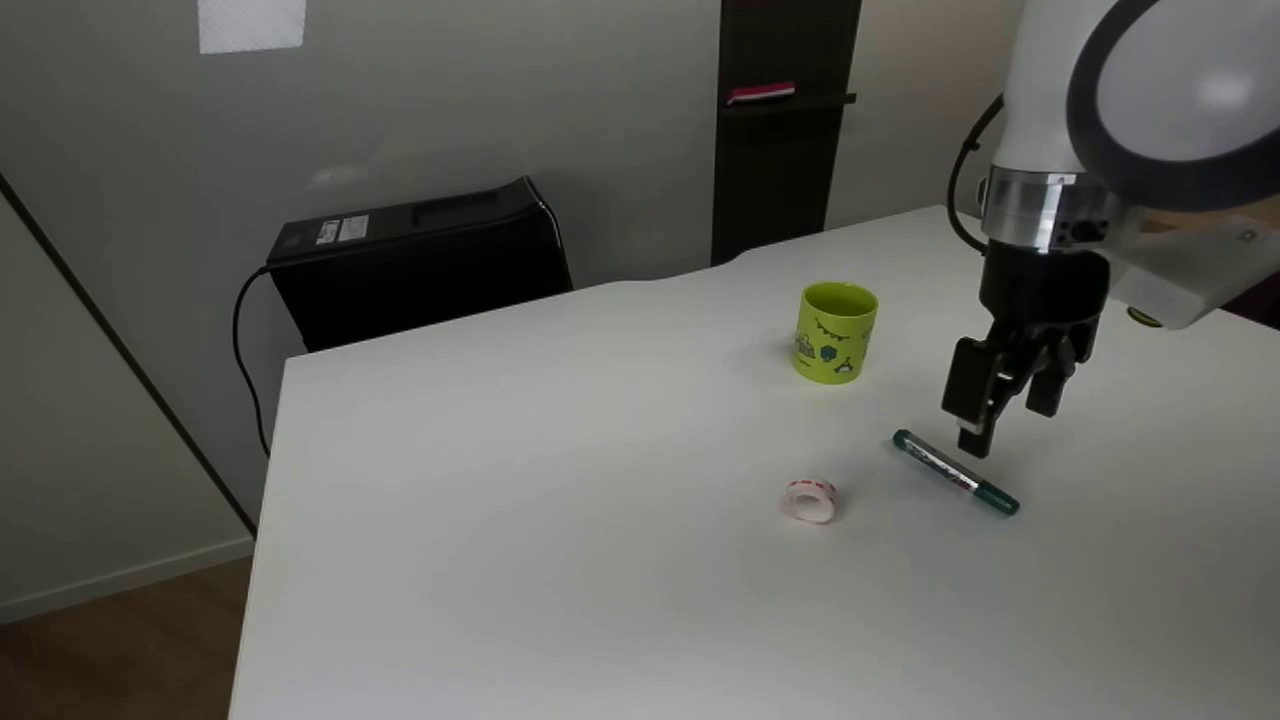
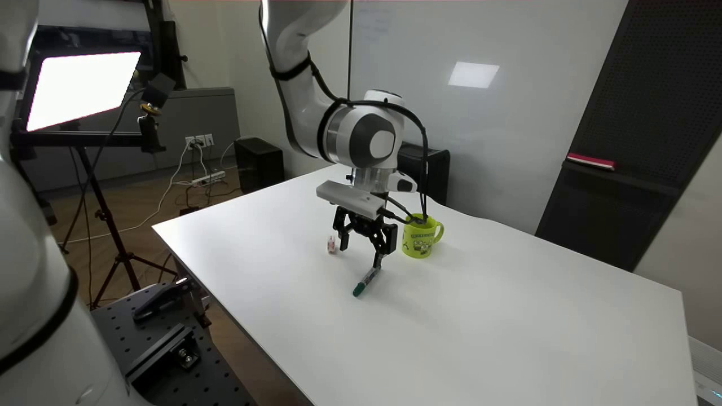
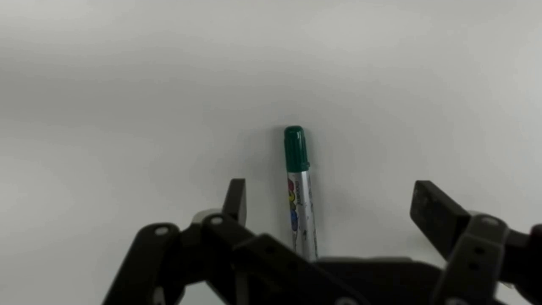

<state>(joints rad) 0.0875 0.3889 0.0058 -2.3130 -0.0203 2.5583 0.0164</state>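
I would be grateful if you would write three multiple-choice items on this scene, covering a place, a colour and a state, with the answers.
1. Where does the marker lie?
A) On the floor
B) On the tabletop
C) On a shelf

2. What colour is the mug?
A) Blue
B) Red
C) Yellow-green

3. How does the pincer stand?
A) Open, holding nothing
B) Shut on the marker
C) Shut and empty

1: B, as both exterior views show it lying there.
2: C, as its outside shows that shade in both exterior views.
3: A, as the wrist view shows its jaws wide apart, with gaps on both sides of the marker.
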